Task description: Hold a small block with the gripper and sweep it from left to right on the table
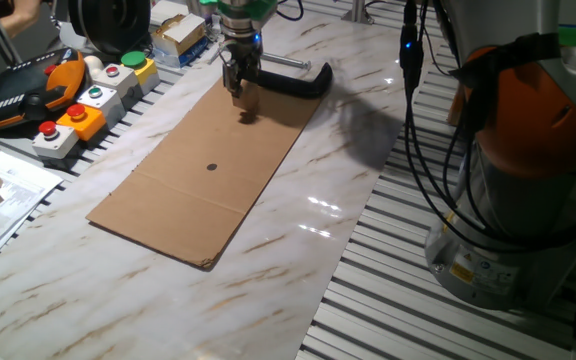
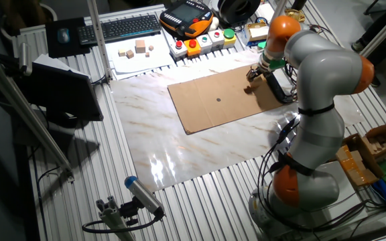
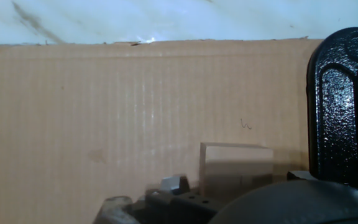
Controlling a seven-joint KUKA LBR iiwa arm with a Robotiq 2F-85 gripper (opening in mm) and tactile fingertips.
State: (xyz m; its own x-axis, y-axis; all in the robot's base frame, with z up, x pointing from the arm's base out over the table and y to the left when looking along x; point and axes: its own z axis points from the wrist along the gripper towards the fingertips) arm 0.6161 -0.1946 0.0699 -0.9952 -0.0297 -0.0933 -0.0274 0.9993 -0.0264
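Note:
My black gripper (image 1: pixel 243 92) points straight down over the far end of the cardboard sheet, close to the black clamp. A small light-tan block (image 1: pixel 249 101) sits below its fingertips, which are well above the cardboard surface, and the gripper is wide open. In the hand view the block (image 3: pixel 236 167) fills the lower middle, with the cardboard behind it. The other fixed view has the gripper (image 2: pixel 252 79) at the sheet's right end, where the block is too small to make out. The white marble table (image 1: pixel 148 300) lies under the cardboard.
A brown cardboard sheet (image 1: pixel 208 170) with a dark dot lies across the table. A black C-clamp (image 1: pixel 303 80) (image 3: pixel 340 106) lies at its far end, right beside the gripper. Button boxes (image 1: pixel 88 105) and a pendant line the left edge. The arm's base (image 1: pixel 508 200) stands to the right.

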